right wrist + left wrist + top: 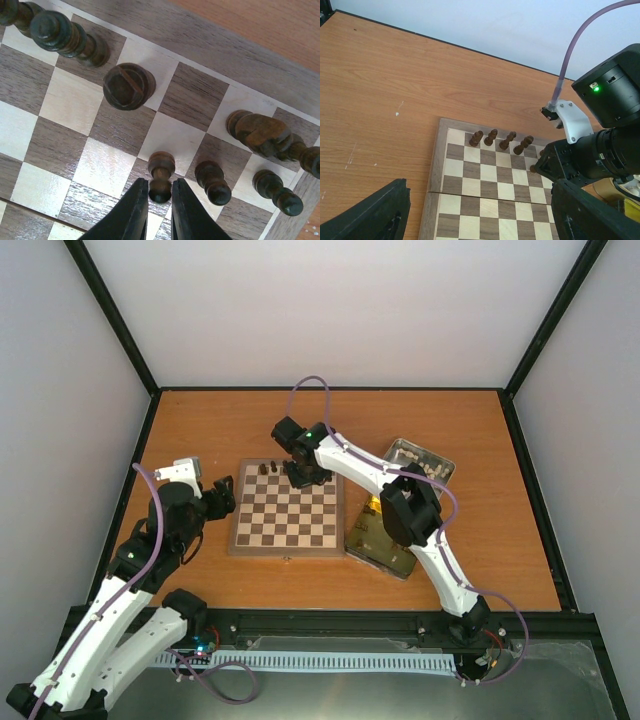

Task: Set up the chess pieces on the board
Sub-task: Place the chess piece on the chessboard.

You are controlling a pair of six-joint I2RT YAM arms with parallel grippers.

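Observation:
The board (288, 515) lies mid-table, and it also shows in the left wrist view (485, 200). Several dark brown chess pieces (508, 140) stand along its far row, seen from above in the top view (268, 469). My right gripper (160, 192) is over the board's far right corner (300, 476). It is shut on the head of a dark pawn (161, 170), whose base is at the board surface beside two other pawns (212, 181). My left gripper (222, 498) is wide open and empty, just off the board's left edge, with fingers (370, 215) at the frame's bottom corners.
A metal tin (420, 458) holding pale pieces sits right of the board. Its gold-lined half (380, 540) lies nearer, partly under the right arm. A larger dark piece (129, 86) and a knight (260, 132) stand close to the held pawn. Bare orange table lies left and behind.

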